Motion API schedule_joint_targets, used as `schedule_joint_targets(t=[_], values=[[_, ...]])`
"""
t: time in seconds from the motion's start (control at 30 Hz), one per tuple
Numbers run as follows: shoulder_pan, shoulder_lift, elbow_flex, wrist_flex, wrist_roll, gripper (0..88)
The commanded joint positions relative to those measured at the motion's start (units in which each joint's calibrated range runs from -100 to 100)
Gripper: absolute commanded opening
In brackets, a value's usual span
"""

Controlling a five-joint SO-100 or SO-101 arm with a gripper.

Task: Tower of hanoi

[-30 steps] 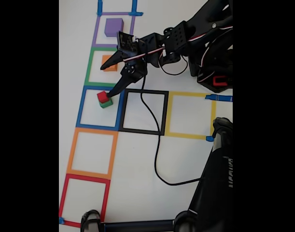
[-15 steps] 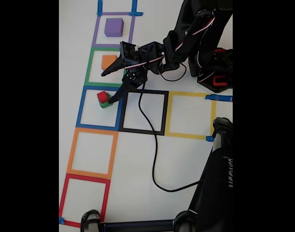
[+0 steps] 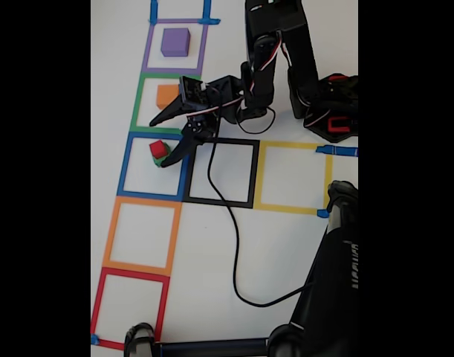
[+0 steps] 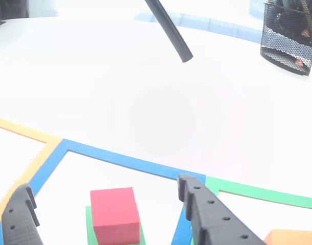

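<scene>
stack: red cube sits on top of green cube, both inside the blue square, upper middle part of it in the fixed view; red is smaller, green rim shows around it in the other view
gripper: released, jaws spread wide, nothing in them; in the fixed view one finger ends just right of the stack, the other points left over the green square; in the other view the red cube lies between the two fingers, touching neither
other pieces: orange cube in the green square, partly hidden by the gripper; purple cube in the purple square, far end of the column
free squares: orange, red, black, yellow outlines on the counter hold no cube
step (my read): stack of two just built or about to be split; can't tell which from this alone
next move: if picking, centre on the red cube and close on it alone, not the green one under it; if leaving, lift straight up to avoid nudging the stack
risk: cable trails across the black square
</scene>
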Motion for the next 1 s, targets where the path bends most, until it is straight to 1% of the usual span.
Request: schedule_joint_targets(t=[0.0, 0.6, 0.83, 0.97], values=[[-1.3, 1.8, -2.8, -2.3, 0.4, 33.8], [-2.5, 10.2, -7.2, -4.7, 0.4, 32.7], [-3.8, 11.4, -7.3, -5.5, 0.4, 30.1], [-4.1, 11.7, -7.2, -5.7, 0.4, 26.1]])
